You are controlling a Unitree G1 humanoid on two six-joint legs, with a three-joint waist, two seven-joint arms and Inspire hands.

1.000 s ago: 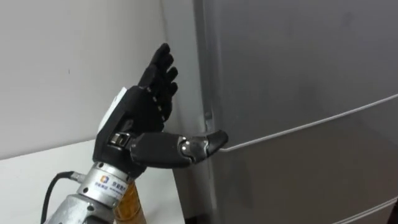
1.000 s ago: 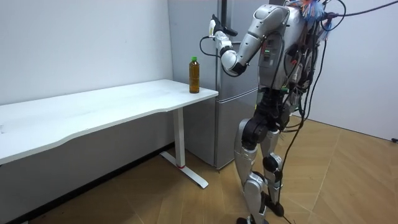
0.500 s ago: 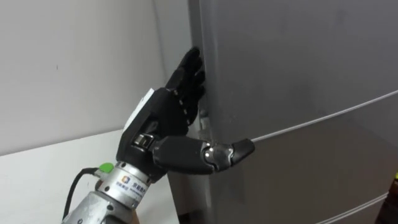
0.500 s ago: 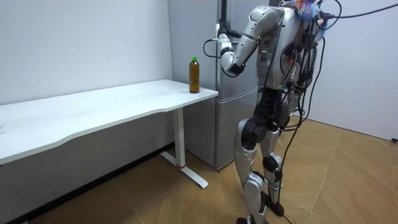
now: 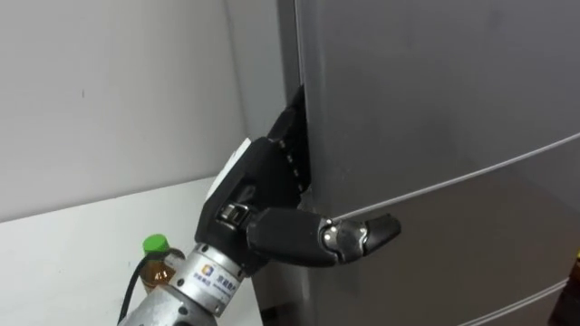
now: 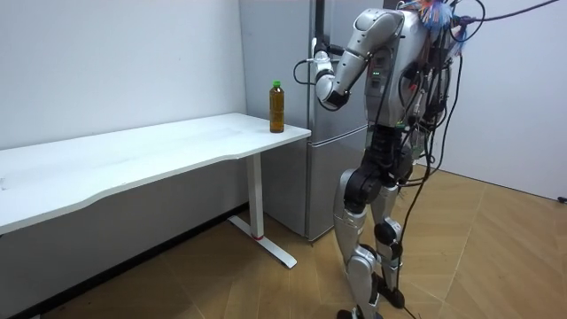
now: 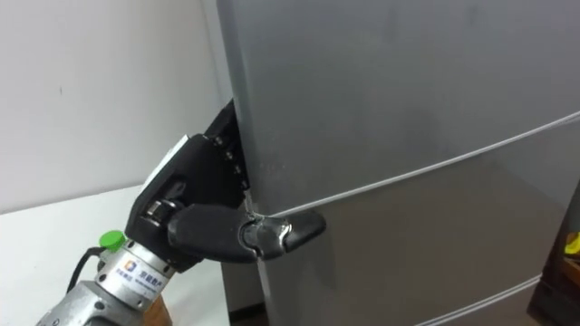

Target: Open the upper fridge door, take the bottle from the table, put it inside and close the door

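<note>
White wall (image 6: 115, 62) backs a long white table (image 6: 177, 146) on a wooden floor (image 6: 478, 257), and a tall grey fridge (image 5: 435, 109) stands just past the table's end, at the room view's right. The robot stands upright on both legs close in front of the fridge, facing it, with the table's end off to its own left. Its left arm is raised and bent, and the left hand (image 5: 258, 186) is set against the left edge of the upper door (image 5: 408, 81), just above the thin seam that divides this door from the one beneath. The black thumb lies stretched across the door's front, its tip out in front of the door, clear of the metal. Beyond the palm the hand slips out of sight behind the door's edge, so whether it is clasping the edge or merely resting there cannot be told. From the room view the upper door looks shut against the fridge body. The bottle (image 6: 277, 107), amber with a green cap, stands upright on the table's corner nearest the fridge, apart from the hand; in the eye views its cap shows low down, beside the robot's left wrist.
</note>
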